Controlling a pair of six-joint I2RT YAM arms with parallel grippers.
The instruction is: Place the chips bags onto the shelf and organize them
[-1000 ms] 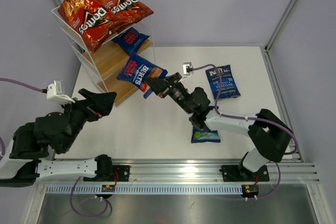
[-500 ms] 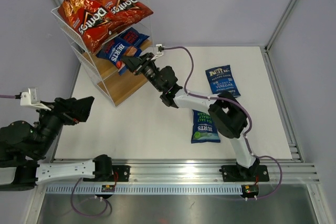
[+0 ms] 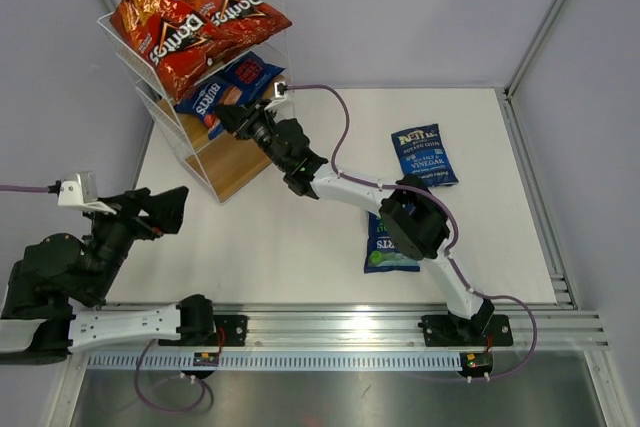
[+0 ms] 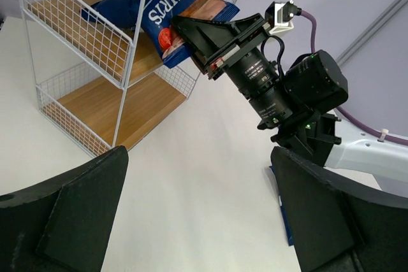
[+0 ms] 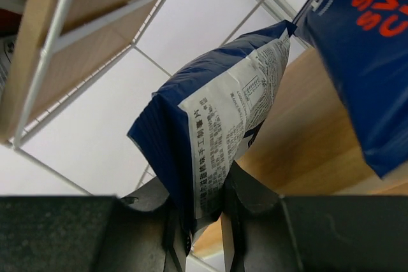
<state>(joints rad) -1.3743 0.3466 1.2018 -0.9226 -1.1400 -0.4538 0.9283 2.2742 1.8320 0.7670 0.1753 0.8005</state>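
Right now you are mid-placement. The right gripper (image 3: 232, 115) is clamped on one end of a Burts bag (image 5: 217, 125), and the bag's far end is already past the wire of the shelf (image 4: 137, 103), over the middle board. Just beyond the jaws, to one side, a blue bag (image 5: 363, 62) lies on that tier. The next move, I judge, is to push deeper until the bag rests on wood, then release and back out clear of the wire. Your left gripper (image 4: 197, 154) hangs wide open, empty, well apart from the shelf. Behind the right jaws, the Kettle bag (image 3: 425, 155) and a second Burts bag (image 3: 392, 242) lie on the table (image 3: 300, 237).
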